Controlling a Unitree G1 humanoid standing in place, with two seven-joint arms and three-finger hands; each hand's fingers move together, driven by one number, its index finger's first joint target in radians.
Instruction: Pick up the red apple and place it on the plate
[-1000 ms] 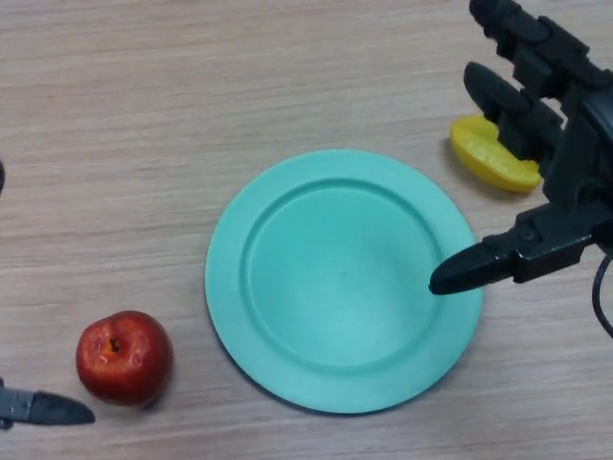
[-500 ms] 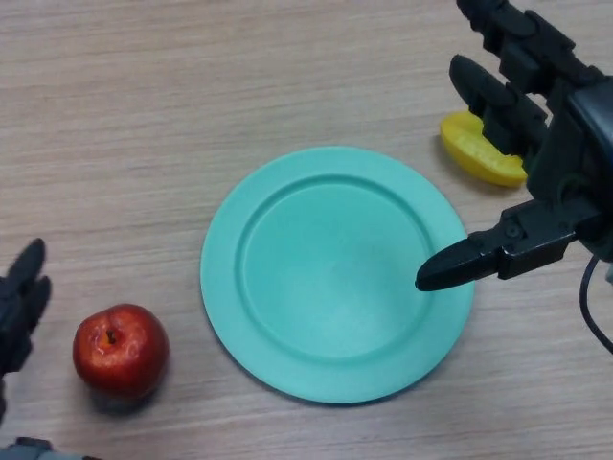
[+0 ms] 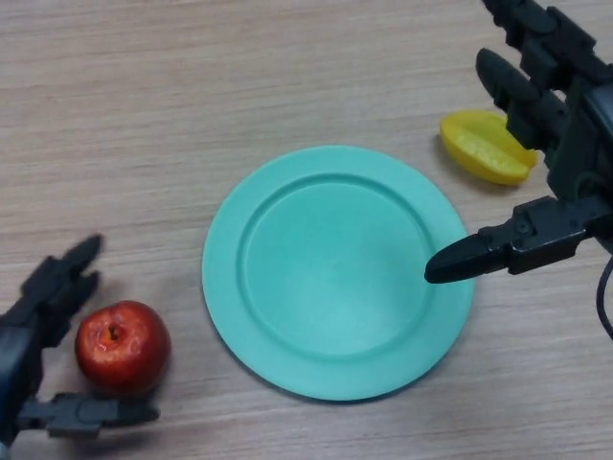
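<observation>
Moved well in from the lower left corner since half a second ago: left robot hand (image 3: 38, 331), now flanking the red apple (image 3: 123, 347), fingers (image 3: 65, 273) reaching up along its left side, thumb (image 3: 91, 414) stretched out just below it. Spread wide, not yet closed round anything; contact with the fruit impossible to judge from here. Sitting on the desk (image 3: 144, 115), stem dimple up, just off the left rim of the plate (image 3: 337, 271) and apart from it. Turquoise, round, bare in the middle. Over on the right, right robot hand (image 3: 560, 144) hovering with fingers straight and released, thumb tip out over the plate's right rim, shifted slightly rightward against the earlier frame. Behind those fingers, beyond the plate's upper right edge, yellow fruit piece (image 3: 484, 147) lying on the desk, partly covered by the hand.
</observation>
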